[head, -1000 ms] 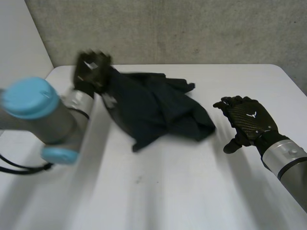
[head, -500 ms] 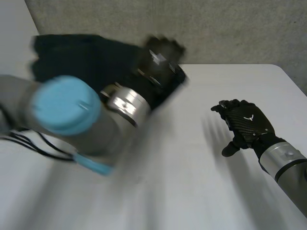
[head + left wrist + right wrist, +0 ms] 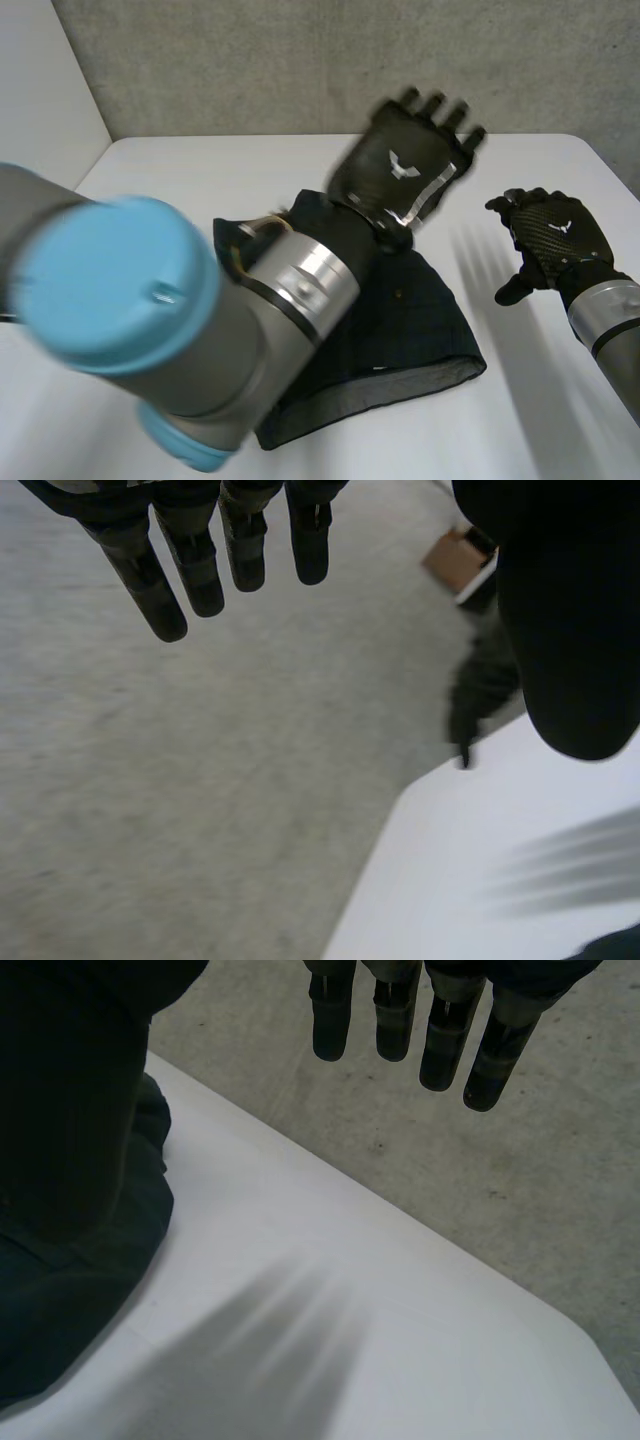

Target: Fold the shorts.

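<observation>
The dark navy shorts [image 3: 420, 320] lie spread on the white table [image 3: 180, 170], one hem toward the front edge, their left part hidden behind my left arm [image 3: 200, 330]. My left hand [image 3: 400, 175] hangs above their far end, open, holding nothing. In the left wrist view its straight fingers [image 3: 200, 570] point past the table's corner over the grey floor. My right hand [image 3: 553, 238] hovers open over bare table just right of the shorts. In the right wrist view, the shorts [image 3: 60, 1320] lie beside its thumb, apart from its straight fingers [image 3: 420, 1030].
Grey floor shows beyond the table's far edge. My left forearm crosses over the table's left half. A small brown box [image 3: 455, 560] sits beyond the table's corner. Bare table [image 3: 350, 1310] lies under my right hand.
My left hand swung the bunched shorts up and across to the right, then opened and let go. The shorts now lie spread out nearer the front. My right hand drifted slightly right.
</observation>
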Robot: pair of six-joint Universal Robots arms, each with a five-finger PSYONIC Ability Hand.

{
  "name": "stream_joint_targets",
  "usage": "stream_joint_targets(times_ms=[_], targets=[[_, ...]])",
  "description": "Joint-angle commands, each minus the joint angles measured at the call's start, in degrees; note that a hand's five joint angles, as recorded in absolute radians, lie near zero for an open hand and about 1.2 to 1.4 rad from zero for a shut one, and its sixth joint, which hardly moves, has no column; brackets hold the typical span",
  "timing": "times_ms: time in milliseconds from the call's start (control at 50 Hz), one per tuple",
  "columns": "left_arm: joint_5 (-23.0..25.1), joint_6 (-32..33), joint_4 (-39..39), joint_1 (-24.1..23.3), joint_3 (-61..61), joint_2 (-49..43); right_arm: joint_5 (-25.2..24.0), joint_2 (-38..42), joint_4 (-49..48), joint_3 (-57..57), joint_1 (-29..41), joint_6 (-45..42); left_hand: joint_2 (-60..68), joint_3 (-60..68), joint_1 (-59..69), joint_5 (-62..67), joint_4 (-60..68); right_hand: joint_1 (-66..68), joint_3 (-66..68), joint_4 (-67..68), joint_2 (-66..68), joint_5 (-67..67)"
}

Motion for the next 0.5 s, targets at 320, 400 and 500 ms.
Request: stream_joint_targets(times_ms=[320, 400, 500], targets=[[-4.9, -10.6, -4.5, 18.1, -18.9, 10.1, 0.3, 11.4, 10.1, -5.5, 10.1, -4.0, 0.1, -0.6, -0.4, 0.1, -0.1, 4.4, 4.2, 2.8, 3.4, 2.4], [-4.9, -10.8, -2.0, 19.6, -22.2, 10.3, 0.6, 15.5, 8.8, -7.8, 10.2, -6.3, 0.1, -0.6, -0.4, 0.1, -0.1, 13.4, 13.1, 11.7, 12.3, 11.3], [-4.9, -10.8, 0.3, 21.7, -25.6, 10.3, 3.0, 18.4, 8.4, -12.2, 9.5, -10.4, 0.1, -0.6, -0.4, 0.1, -0.1, 63.9, 63.6, 62.2, 62.8, 61.8]])
